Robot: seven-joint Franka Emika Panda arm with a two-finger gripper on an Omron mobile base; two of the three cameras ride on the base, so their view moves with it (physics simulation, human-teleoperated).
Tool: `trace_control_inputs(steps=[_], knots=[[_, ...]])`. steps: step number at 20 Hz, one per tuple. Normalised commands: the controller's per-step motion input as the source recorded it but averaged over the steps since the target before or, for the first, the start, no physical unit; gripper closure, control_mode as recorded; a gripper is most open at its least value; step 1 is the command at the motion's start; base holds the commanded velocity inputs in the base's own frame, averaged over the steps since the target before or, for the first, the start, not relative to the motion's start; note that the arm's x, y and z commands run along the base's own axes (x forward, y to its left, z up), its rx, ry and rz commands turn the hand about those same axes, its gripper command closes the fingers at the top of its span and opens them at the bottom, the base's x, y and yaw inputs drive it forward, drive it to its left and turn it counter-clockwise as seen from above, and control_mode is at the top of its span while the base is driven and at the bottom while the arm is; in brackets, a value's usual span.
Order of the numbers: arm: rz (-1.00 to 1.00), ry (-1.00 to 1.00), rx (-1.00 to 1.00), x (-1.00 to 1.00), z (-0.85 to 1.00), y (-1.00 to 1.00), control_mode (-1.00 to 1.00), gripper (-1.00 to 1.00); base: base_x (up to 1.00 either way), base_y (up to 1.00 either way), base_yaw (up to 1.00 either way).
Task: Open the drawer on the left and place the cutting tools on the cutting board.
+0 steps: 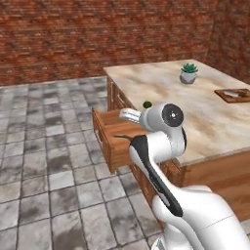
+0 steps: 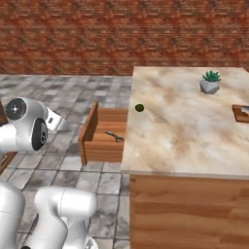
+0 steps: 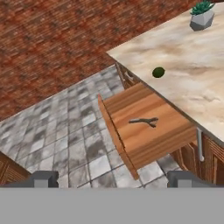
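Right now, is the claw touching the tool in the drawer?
Apart. The hand view shows the claw well back from the open drawer, floor tiles between it and the tool.

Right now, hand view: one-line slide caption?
Open drawer holding one cutting tool, gripper open above it.

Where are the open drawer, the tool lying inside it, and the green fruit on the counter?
drawer [image 3: 166, 135]: hand view, bare wooden floor near its right side.
tool [image 3: 144, 121]: hand view, middle of its dark shaft.
fruit [image 3: 158, 72]: hand view, centre of the round green body.
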Motion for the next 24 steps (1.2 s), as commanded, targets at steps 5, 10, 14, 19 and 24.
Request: trace_control_inputs(steps=[5,10,14,19,24], knots=[[0.0,0.0,0.0,0.0,0.0,0.0,1.0,-1.0,0.46,0.95,-0.36],[0.0,0.0,0.0,0.0,0.0,0.0,1.0,-1.0,0.51,0.6,-0.16],[0.0,0.0,0.0,0.0,0.0,0.0,1.0,-1.0,0.51,0.11,-0.01],[0.0,0.0,0.0,0.0,0.0,0.0,1.0,-1.0,0.37,-0.19,0.06],[0.0,0.0,0.0,0.0,0.0,0.0,1.0,-1.0,0.37,-0.32,0.1]])
